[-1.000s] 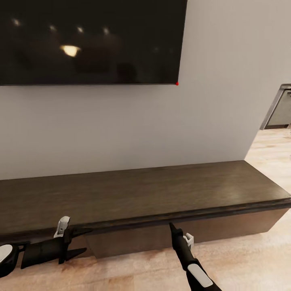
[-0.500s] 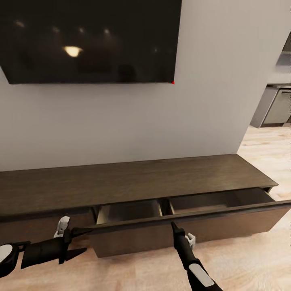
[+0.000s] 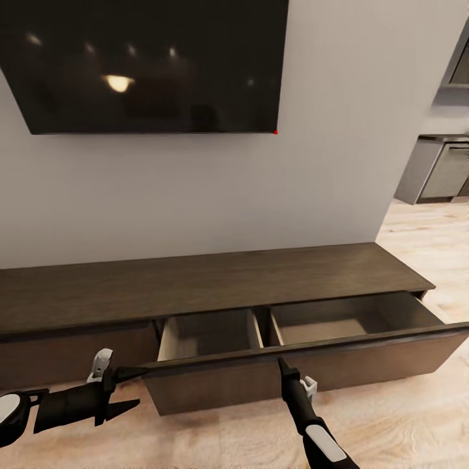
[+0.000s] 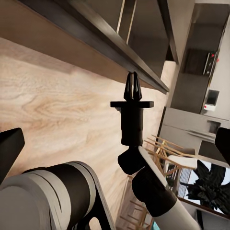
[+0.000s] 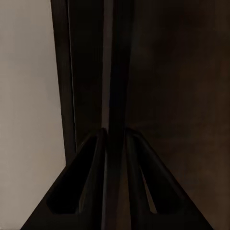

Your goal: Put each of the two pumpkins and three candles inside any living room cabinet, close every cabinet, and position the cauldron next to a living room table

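- The step in hand is the opening of the cabinet (image 3: 215, 286): its wide drawer (image 3: 306, 365) stands pulled out from the long dark-brown unit below the television (image 3: 150, 65) on the wall, and two light beige compartments show inside.
- Both compartments look bare; no pumpkin or candle lies in them, and the cauldron and the coffee table cannot be placed from these pictures.
- The right gripper (image 3: 281, 362) is at the top edge of the drawer front. In the right wrist view its two fingers (image 5: 96, 158) stand close on each side of a thin dark edge, so it appears closed on the drawer front and pulling it.
- The left gripper (image 3: 133, 389) is held low at the left part of the cabinet, pointing sideways along its front. Its two fingers are spread apart, one near the drawer's upper lip and one lower, and nothing is between them.
- In the left wrist view the right gripper (image 4: 132, 86) is seen narrow and pinched at the dark edge of the drawer, above the wooden floor (image 4: 52, 105).
- By judgement, the drawer is open wide enough to receive the things. The next move calls for letting go of the edge, backing the arm clear of the drawer front, and going to look for the pumpkins and candles.
- The drawer must be pushed shut later, after the five things are inside.
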Tool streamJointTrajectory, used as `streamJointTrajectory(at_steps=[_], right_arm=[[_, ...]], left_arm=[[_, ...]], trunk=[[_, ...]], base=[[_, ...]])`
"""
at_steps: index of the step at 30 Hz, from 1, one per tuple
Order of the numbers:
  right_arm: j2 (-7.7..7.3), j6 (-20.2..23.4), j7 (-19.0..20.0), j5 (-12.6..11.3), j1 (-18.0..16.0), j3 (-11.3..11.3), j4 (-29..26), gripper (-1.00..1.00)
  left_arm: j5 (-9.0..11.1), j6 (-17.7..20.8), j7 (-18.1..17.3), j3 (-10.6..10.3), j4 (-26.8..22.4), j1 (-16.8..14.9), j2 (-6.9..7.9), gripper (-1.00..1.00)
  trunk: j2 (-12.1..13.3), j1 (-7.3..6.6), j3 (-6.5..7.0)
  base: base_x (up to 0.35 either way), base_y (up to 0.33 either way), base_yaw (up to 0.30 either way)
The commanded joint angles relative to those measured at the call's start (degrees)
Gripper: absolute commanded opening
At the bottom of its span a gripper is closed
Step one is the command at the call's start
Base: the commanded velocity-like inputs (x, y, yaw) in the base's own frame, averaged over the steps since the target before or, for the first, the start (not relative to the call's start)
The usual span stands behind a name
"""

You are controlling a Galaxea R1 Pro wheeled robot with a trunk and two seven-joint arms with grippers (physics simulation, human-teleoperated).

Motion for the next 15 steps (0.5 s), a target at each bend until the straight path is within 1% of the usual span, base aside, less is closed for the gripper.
streamJointTrajectory(at_steps=[1,5,15], right_arm=[[0.06,-0.1,0.9,0.3,-0.1,3.7,-0.1,-1.0],[0.06,-0.1,0.9,0.3,-0.1,3.7,-0.1,-1.0],[0.06,-0.1,0.9,0.3,-0.1,3.7,-0.1,-1.0]], left_arm=[[0.6,0.1,0.5,-0.1,0.0,-0.1,0.04,1.0],[0.6,0.1,0.5,-0.1,0.0,-0.1,0.04,1.0],[0.6,0.1,0.5,-0.1,0.0,-0.1,0.04,1.0]], trunk=[[0.0,-0.03,-0.04],[0.0,-0.03,-0.04],[0.0,-0.03,-0.04]], base=[[-0.072,0.0,0.0],[-0.151,0.0,0.0],[-0.079,0.0,0.0]])
